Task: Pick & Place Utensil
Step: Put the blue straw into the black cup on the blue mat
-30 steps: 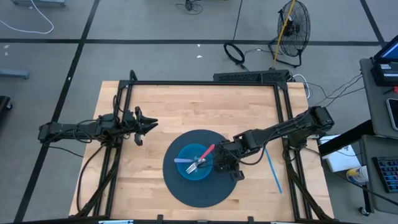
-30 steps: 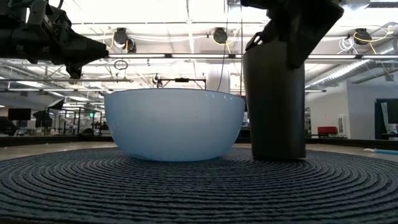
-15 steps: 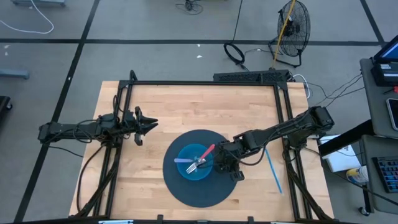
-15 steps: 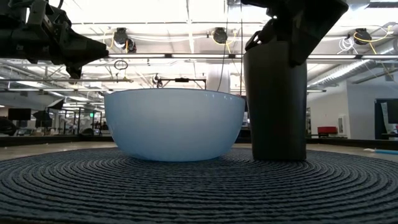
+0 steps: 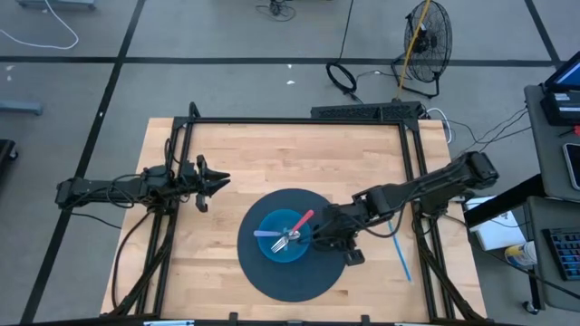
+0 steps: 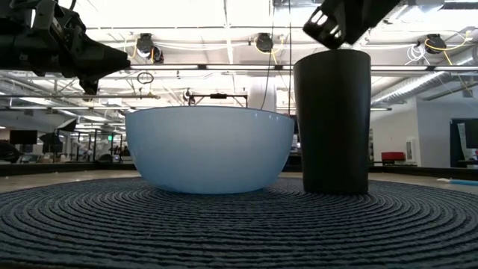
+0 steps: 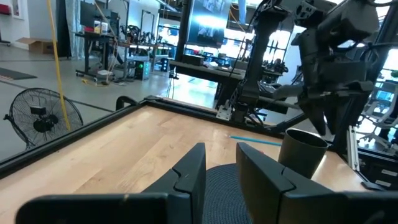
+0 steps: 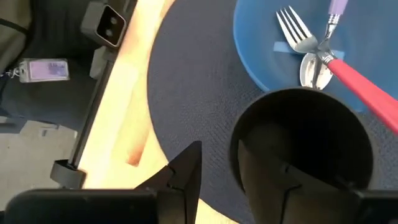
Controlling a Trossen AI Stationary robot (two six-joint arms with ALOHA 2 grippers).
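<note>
On the round dark mat (image 5: 272, 276), nearest the table's front edge, nothing of the task is seen. Further in, the blue bowl (image 5: 283, 238) sits on the mat, and two utensils are seen lying in it: a purple-handled spoon (image 8: 311, 70) and a red-handled fork (image 8: 364, 85) whose handle crosses the bowl's rim. Neither has yet been moved out.

Just beside the bowl stands the dark cup (image 6: 331, 119), upright on the mat, and it is seen to be empty in the right wrist view. It is judged to be the destination, so the placing is still to be done.

The right gripper (image 5: 337, 237) is held just above the cup's rim with its fingers (image 8: 184, 171) a small way apart; nothing is clamped between them. A reach back to the bowl would be needed for a pickup.

Well apart, toward the table's left side, the left gripper (image 5: 217, 181) hovers with its fingers (image 7: 189, 172) slightly parted and empty. A blue straw-like stick (image 5: 399, 244) lies on the bare wood to the right.
</note>
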